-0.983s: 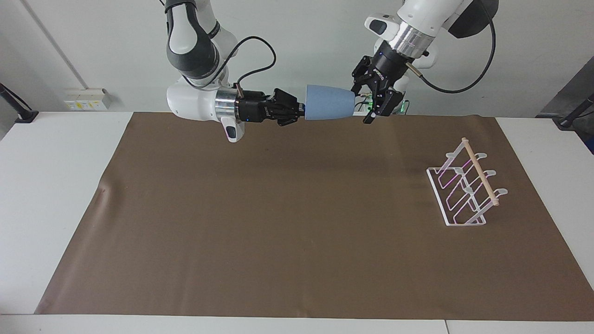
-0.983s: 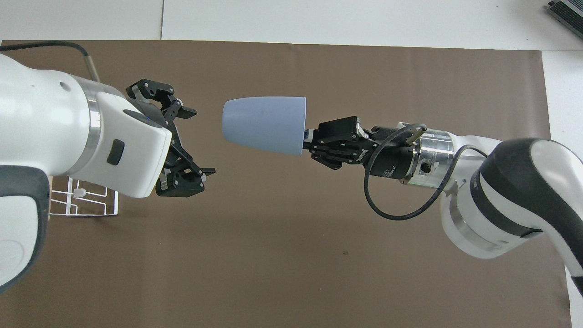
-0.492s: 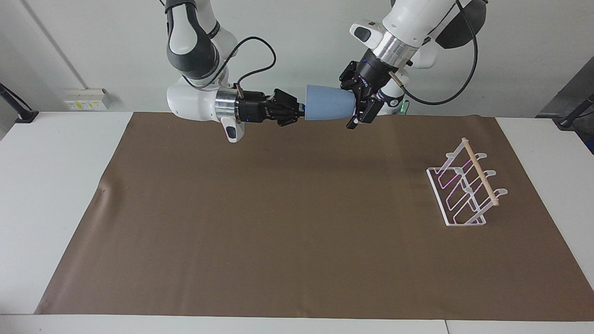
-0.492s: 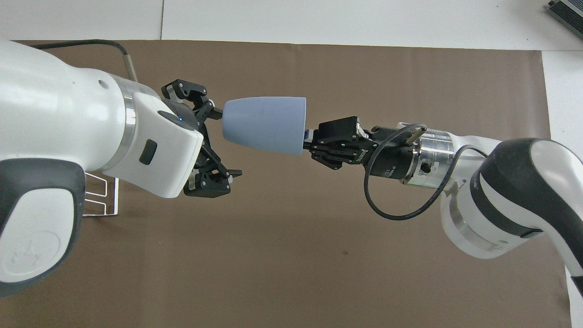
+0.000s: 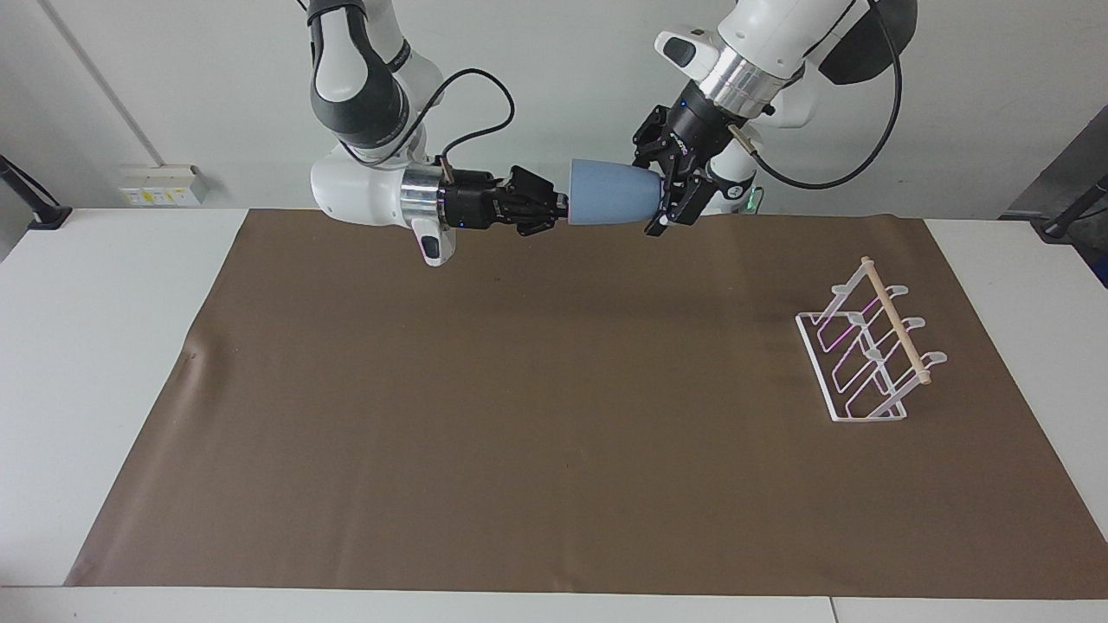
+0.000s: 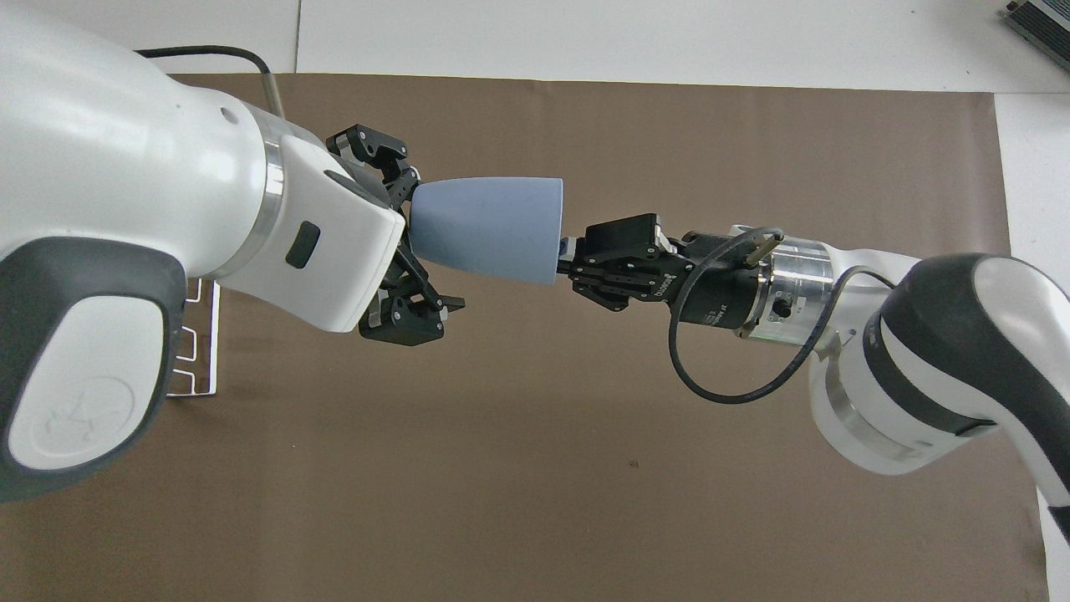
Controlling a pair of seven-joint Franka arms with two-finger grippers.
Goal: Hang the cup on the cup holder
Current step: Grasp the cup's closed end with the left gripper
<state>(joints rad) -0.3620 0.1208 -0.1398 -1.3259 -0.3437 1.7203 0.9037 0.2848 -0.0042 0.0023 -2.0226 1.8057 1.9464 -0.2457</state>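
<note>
Your right hand (image 5: 564, 206) is clamped on the rim of the blue cup (image 5: 613, 193), holding it on its side in the air above the brown mat (image 5: 519, 415), at the robots' edge, about 12 o'clock in the facing view. Your left hand (image 5: 665, 186) has its fingers spread wide around the cup's narrow base, not closed on it. The cup holder (image 5: 868, 356) stands on the surface at roughly 3 o'clock, well apart from both hands.
</note>
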